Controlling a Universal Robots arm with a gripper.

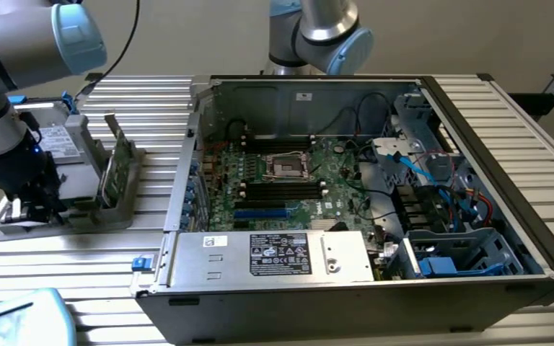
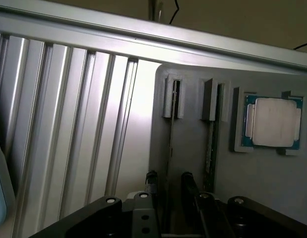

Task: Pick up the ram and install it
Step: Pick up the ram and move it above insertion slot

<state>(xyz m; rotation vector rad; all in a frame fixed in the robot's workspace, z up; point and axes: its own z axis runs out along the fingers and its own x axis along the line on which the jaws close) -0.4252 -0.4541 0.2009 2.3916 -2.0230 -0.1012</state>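
Two ram sticks stand on edge in slots of a grey holder (image 2: 188, 148). In the wrist view the nearer ram (image 2: 171, 124) runs straight toward my gripper (image 2: 169, 184). The gripper is open, with one dark finger (image 2: 152, 181) on each side of the stick's line; I cannot tell whether they touch it. The second ram (image 2: 212, 134) stands one slot over. In the exterior view the holder (image 1: 113, 213) lies on the exterior view's left, a green ram (image 1: 116, 164) upright in it, and my gripper (image 1: 29, 205) hangs low over its near end.
A square silver processor (image 2: 272, 121) rests in a pocket of the holder beside the sticks. The open computer case (image 1: 489, 144) stands mid-table with the green motherboard (image 1: 340, 173) and its dark memory slots (image 1: 282, 191) exposed. A second arm's base (image 1: 316, 32) rises behind the case.
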